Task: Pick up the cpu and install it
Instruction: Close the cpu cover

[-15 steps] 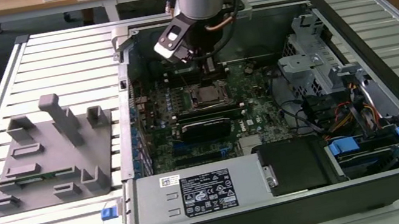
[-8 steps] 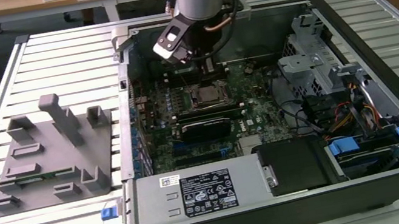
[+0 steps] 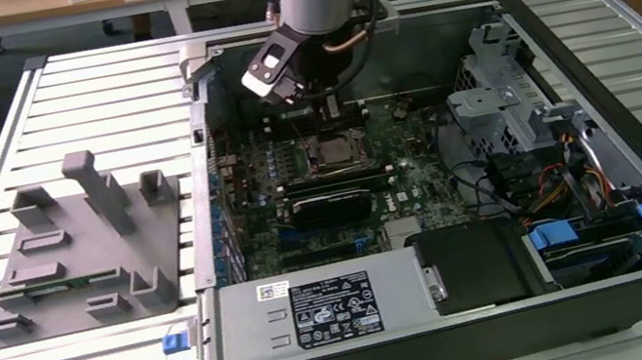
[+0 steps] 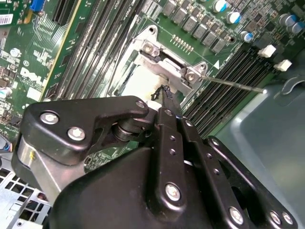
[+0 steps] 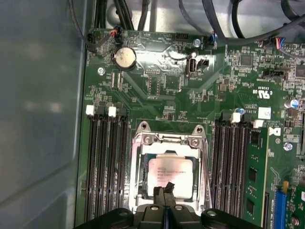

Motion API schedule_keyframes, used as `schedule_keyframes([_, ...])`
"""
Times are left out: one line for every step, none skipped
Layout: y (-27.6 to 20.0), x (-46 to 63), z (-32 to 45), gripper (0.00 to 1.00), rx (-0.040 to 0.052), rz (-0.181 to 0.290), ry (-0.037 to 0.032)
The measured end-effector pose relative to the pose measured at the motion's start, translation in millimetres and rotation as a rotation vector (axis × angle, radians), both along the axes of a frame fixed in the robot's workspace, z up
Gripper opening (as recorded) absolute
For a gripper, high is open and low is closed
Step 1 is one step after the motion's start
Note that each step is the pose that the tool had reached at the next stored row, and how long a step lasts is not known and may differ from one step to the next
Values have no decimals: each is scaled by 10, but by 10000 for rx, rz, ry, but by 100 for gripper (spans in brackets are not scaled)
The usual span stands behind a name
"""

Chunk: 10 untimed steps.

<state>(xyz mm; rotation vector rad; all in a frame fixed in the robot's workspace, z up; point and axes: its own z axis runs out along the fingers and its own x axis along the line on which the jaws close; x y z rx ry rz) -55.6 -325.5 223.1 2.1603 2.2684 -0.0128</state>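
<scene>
The cpu (image 5: pixel 169 173), a small square chip with a pale silver top, lies flat in the motherboard socket, with the metal socket frame (image 5: pixel 167 140) around it. In the exterior view the cpu (image 3: pixel 334 151) sits mid-board inside the open computer case. My gripper (image 5: pixel 165 189) hangs just above the chip's edge, its two black fingers pressed together and holding nothing. In the second wrist view the gripper (image 4: pixel 165 92) tip points at the socket hinge, and part of the cpu (image 4: pixel 137 83) shows pale beside it.
Memory slots (image 5: pixel 106 162) flank the socket on both sides. A grey fixture (image 3: pixel 83 252) stands on the slatted table at the exterior view's left. The silver power-supply box (image 3: pixel 317 309) and a black ribbed module (image 3: pixel 328 204) lie nearer the case's front, and a drive cage (image 3: pixel 506 103) stands at the right.
</scene>
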Motion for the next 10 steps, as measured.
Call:
schedule_keyframes([0,-12,-3,11,1,1,0])
schedule_keyframes([0,-22,-5,11,0,1,1])
schedule_keyframes([0,-30,-9,11,-1,1,1])
schedule_keyframes([0,-37,-14,11,-1,1,1])
schedule_keyframes([0,-46,-20,11,0,1,0])
schedule_keyframes([0,-53,-26,11,1,1,0])
schedule_keyframes([0,-59,-35,11,0,1,0])
schedule_keyframes([-1,-67,-45,11,-1,2,1])
schedule_keyframes([0,-73,-57,11,-1,1,1])
schedule_keyframes([0,-77,-70,11,-2,1,2])
